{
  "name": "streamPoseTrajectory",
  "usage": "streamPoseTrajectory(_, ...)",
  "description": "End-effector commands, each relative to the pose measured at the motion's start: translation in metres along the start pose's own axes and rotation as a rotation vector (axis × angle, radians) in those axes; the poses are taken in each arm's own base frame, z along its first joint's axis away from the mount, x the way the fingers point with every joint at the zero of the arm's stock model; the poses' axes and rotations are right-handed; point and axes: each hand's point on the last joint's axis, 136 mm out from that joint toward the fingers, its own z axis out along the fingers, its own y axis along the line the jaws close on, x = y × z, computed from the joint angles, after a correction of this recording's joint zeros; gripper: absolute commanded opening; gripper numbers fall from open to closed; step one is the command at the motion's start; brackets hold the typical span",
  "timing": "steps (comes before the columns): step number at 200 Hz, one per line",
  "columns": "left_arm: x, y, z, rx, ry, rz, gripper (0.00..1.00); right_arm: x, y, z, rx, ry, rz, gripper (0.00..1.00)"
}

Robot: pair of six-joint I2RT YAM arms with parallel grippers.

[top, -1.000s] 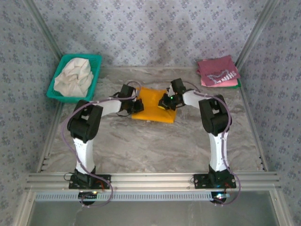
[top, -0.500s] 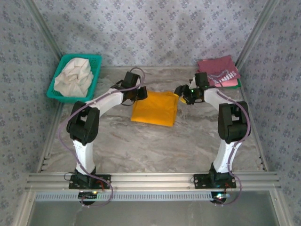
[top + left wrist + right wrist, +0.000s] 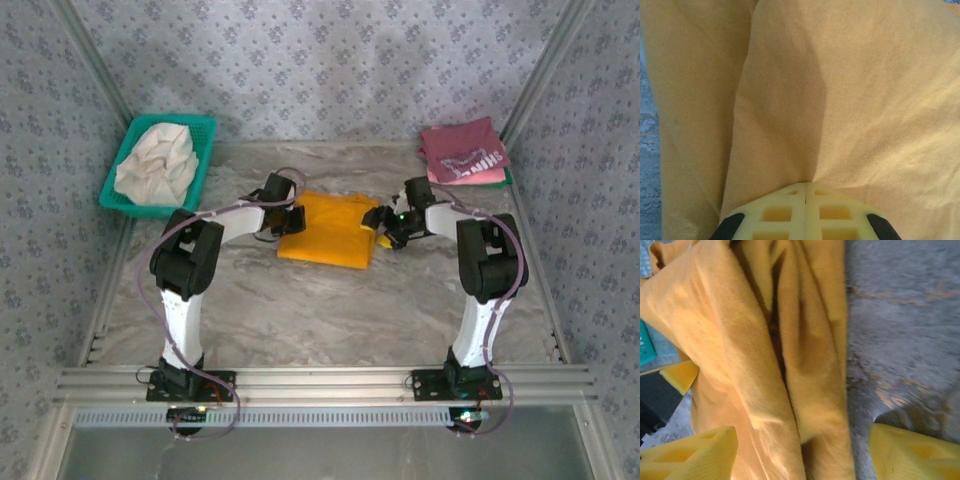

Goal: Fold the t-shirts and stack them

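Right tool [image 3: 802,447] has opened, releasing the folded mustard-yellow t-shirt [image 3: 328,230]; left tool [image 3: 805,187] stays clamped, anchoring its edge.

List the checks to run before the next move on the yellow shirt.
1. Left gripper shut at the left edge of the yellow shirt: ok.
2. Cloth pinched in it: cannot tell; creases run to its tips.
3. Right gripper gripping the shirt: not ok; its jaws stand open astride the right edge.
4. Right edge of the shirt flat: not ok; it lies in loose folds.
5. Stack in place: ok; the maroon shirt lies on the pink shirt at the far right.
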Motion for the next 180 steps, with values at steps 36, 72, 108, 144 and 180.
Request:
streamPoseTrajectory(36,0.017,0.016,0.011,-0.022,0.04,-0.021,0.0,0.007,0.037,0.028,-0.11,0.043,-0.065,0.59)
streamPoseTrajectory(72,0.015,0.01,0.01,0.001,0.034,-0.016,0.0,-0.004,0.047,0.031,-0.085,-0.005,-0.068,0.34)
streamPoseTrajectory(108,0.008,0.007,-0.001,-0.001,0.0,-0.006,0.0,-0.013,0.039,0.024,-0.001,-0.033,-0.061,0.0)
streamPoseTrajectory(144,-0.029,-0.01,-0.053,0.04,-0.159,0.012,0.59,-0.047,0.046,-0.014,0.115,-0.089,-0.177,0.0)
streamPoseTrajectory(180,-0.063,-0.02,-0.135,0.007,-0.391,0.062,0.81,-0.1,0.032,-0.084,0.35,-0.185,-0.266,0.0)
